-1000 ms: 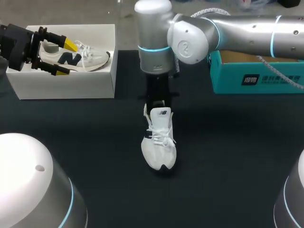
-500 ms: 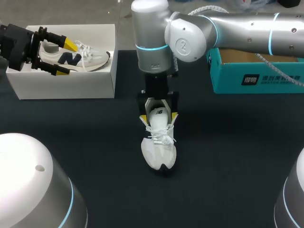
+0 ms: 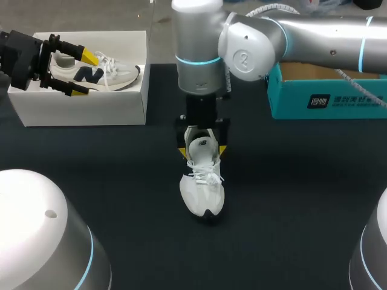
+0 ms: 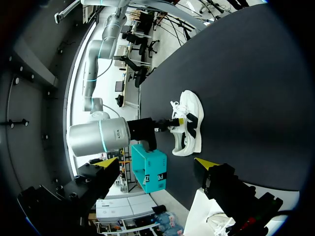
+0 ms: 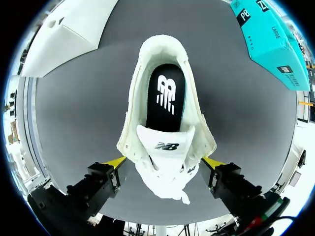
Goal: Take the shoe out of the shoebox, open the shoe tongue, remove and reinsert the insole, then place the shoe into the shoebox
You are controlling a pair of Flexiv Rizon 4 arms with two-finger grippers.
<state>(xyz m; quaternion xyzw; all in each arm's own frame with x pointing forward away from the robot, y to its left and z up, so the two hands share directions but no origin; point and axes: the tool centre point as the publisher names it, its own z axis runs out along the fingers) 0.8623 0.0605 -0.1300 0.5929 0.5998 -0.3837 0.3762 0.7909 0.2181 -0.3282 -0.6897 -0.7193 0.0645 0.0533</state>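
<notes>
My right gripper [image 3: 202, 150] hangs straight down over the middle of the black table [image 3: 290, 199]. Its fingers are spread wide, one yellow tip on each side of the white shoe [image 3: 202, 184] near the heel opening. They flank the shoe and do not pinch it. The shoe stands on its sole out on the table, well apart from both boxes, with its toe toward 6 o'clock and its heel toward 12.

From my right wrist I look down into the shoe. The tongue [image 5: 165, 146] sits between my two tips, and the black insole [image 5: 166, 96] lies inside the shoe just ahead of it.

My left gripper [image 3: 84, 74] is out at 10 o'clock from the shoe, over the open white box [image 3: 78, 109]. Its fingers are spread too and hold nothing. A second shoe [image 3: 121, 75] with a dark letter on its side lies in that box, under my left tips.

A teal box [image 3: 326, 99] sits at 2 o'clock from the white shoe, partly under my right arm.
</notes>
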